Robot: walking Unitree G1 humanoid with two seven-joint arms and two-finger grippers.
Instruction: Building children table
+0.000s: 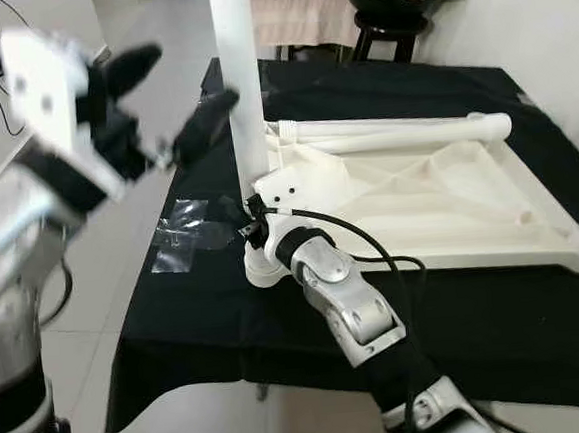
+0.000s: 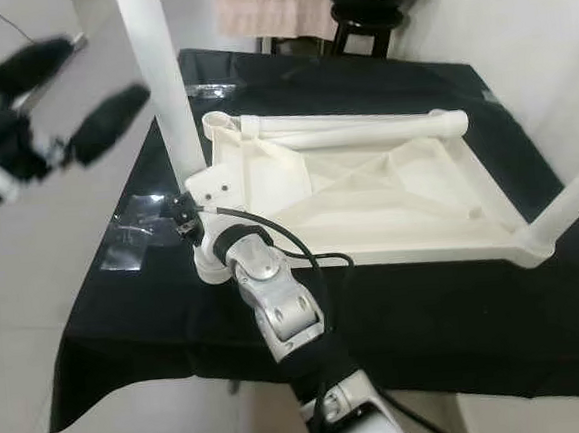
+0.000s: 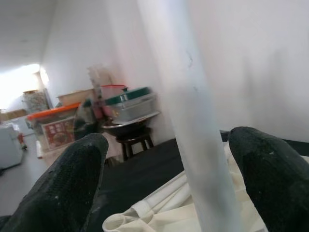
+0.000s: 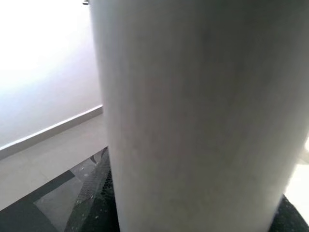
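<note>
Now leg (image 1: 241, 90) vertical, upright in tabletop (image 1: 439, 205) corner; right end effector (image 1: 254, 227) grips base; left end effector (image 1: 165, 96) wide.

We are wearing silver, jointed metal casings on both arms, with small screws showing on the right forearm. A black cable is looping along the right arm toward a black wrist collar. The left end effector (image 1: 165, 106) is carrying a white square housing and two long, black, textured fingers (image 3: 72, 183). The right end effector (image 1: 253, 222) is showing a white plate with two dark holes.

Black-draped table (image 1: 308, 325) under tabletop (image 1: 449, 204)
</note>
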